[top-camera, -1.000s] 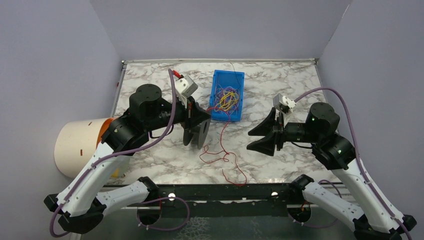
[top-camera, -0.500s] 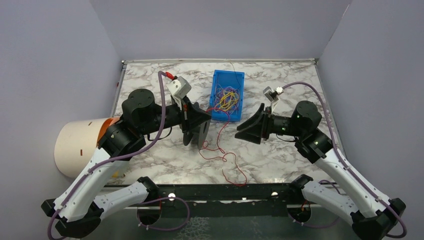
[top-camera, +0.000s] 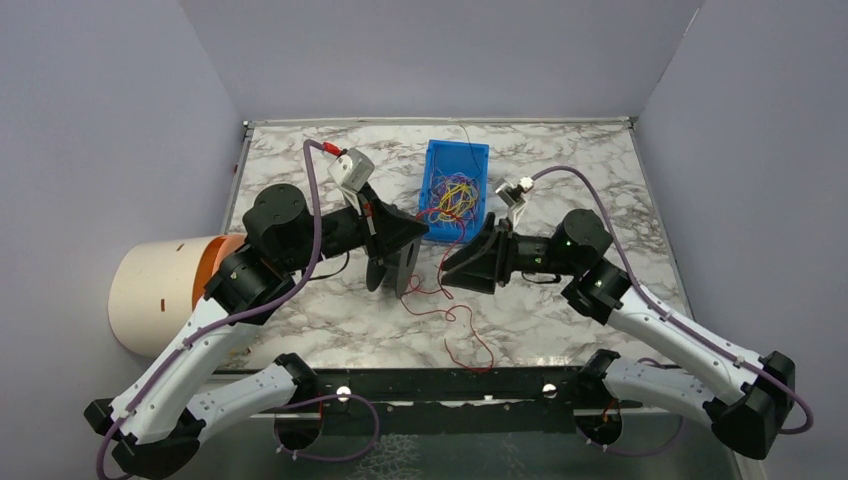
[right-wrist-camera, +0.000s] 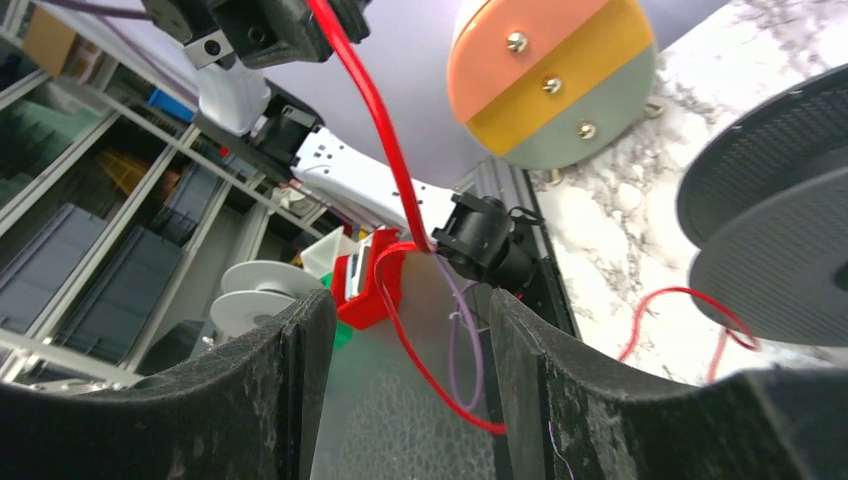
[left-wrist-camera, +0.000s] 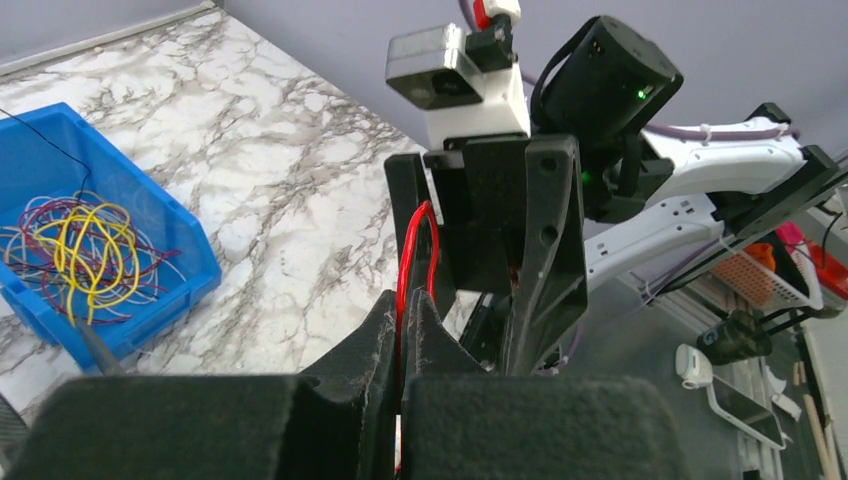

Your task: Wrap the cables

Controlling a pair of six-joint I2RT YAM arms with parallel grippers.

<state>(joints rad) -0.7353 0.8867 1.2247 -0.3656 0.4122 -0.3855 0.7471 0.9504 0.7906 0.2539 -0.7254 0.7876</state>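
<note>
A tangle of yellow, purple and red cables point(top-camera: 452, 197) lies in a blue bin point(top-camera: 436, 230). One red cable point(top-camera: 455, 320) trails from it in loops across the marble table toward the near edge. My left gripper point(top-camera: 420, 234) is shut on this red cable point(left-wrist-camera: 412, 250), the pads point(left-wrist-camera: 375, 335) pressed together around it point(left-wrist-camera: 405, 300). My right gripper point(top-camera: 448, 272) is open just right of the left one and faces it. The red cable point(right-wrist-camera: 375, 120) runs through the gap between its fingers point(right-wrist-camera: 410, 310) without touching them.
A black round spool point(top-camera: 392, 268) stands on edge below the left gripper, also in the right wrist view point(right-wrist-camera: 770, 230). A cream cylinder point(top-camera: 160, 290) with an orange, yellow and grey end face point(right-wrist-camera: 550, 80) lies at the table's left edge. Walls enclose three sides.
My right arm has swung left across the table until its open gripper is close to the left gripper. The left wrist shifted slightly left, still shut on the red cable.
</note>
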